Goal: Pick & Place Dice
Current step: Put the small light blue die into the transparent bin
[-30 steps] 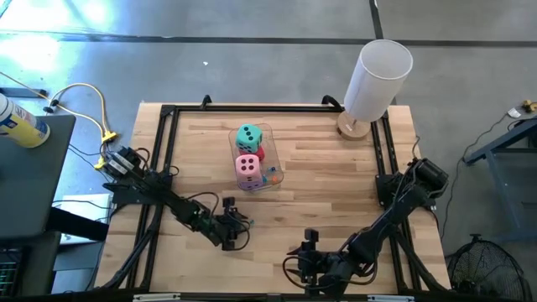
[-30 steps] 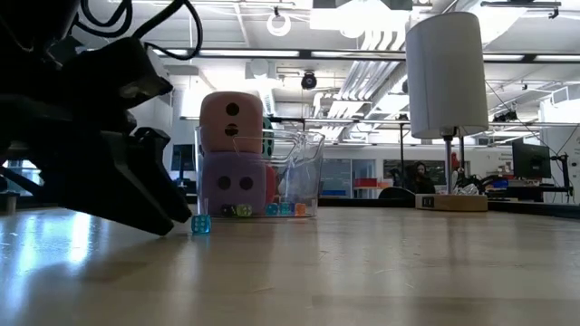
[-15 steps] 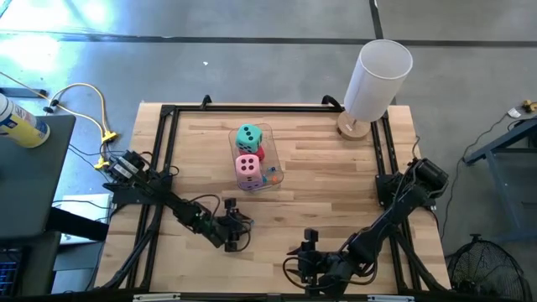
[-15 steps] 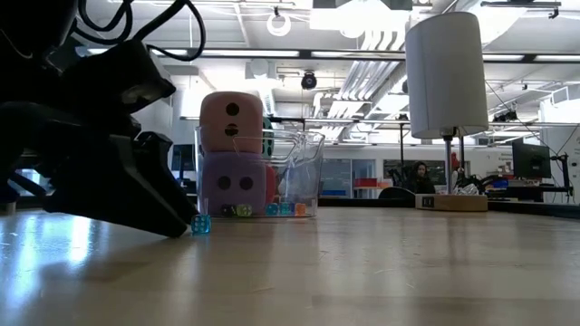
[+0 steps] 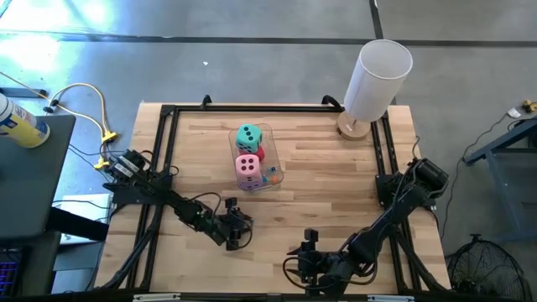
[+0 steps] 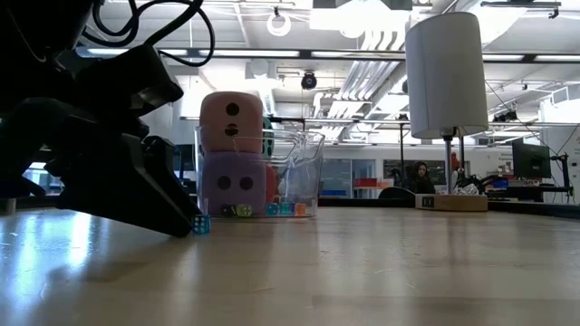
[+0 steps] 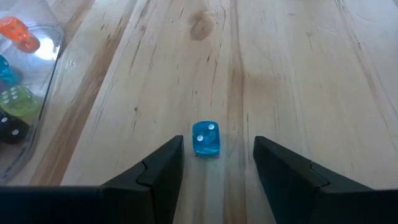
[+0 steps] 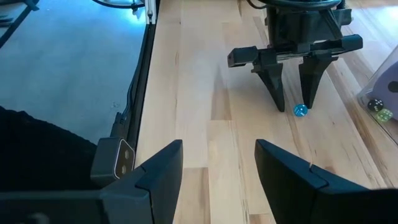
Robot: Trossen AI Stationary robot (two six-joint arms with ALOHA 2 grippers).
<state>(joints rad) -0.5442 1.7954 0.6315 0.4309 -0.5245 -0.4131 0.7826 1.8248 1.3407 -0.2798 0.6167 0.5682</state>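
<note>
A clear container [image 5: 270, 161] stands mid-table and holds the large dice. The teal die [image 5: 249, 136], red die [image 5: 259, 153] and pink die [image 5: 247, 166] show from above. In the low view the pink die [image 6: 231, 118] sits on the purple one [image 6: 234, 184]. My left gripper [image 7: 217, 152] is open and low over the table near the container. A tiny blue cube [image 7: 206, 138] lies on the wood between its fingertips, untouched. My right gripper [image 8: 217, 155] is open and empty near the table's front edge [image 5: 309, 248].
Small coloured dice [image 7: 17, 93] lie in the container's bottom. A white cylinder on a wooden base [image 5: 373, 80] stands at the far right corner. A black frame [image 5: 168, 113] runs around the tabletop. Bare wood lies between the grippers and the container.
My left gripper has edged low along the table toward the tiny blue cube, and its fingertips now reach it. The cube and the large dice have not moved.
</note>
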